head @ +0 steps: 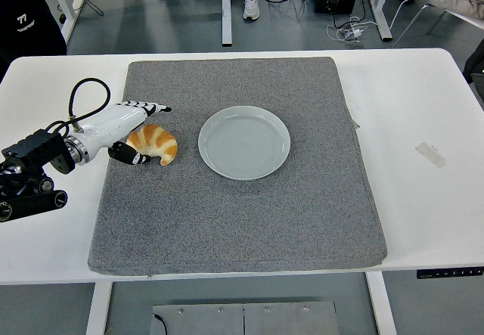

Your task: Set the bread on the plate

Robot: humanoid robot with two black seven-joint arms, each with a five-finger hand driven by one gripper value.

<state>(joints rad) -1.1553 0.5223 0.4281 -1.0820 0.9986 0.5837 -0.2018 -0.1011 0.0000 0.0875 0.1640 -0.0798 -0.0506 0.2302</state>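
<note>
Left hand [130, 129] open, fingers straddling the bread [152, 143], thumb touching its near-left end, not yet clamped. Bread lies on the grey mat [249, 221], just left of the empty plate [244, 142]: pre-grasp for transfer.

left arm [30, 172] cropped at edge, bread's [153, 143] left end hidden

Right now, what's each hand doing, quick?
Left hand: open around the bread, thumb against its near side and fingers stretched past its far side, not clamped.
Right hand: out of view.
</note>
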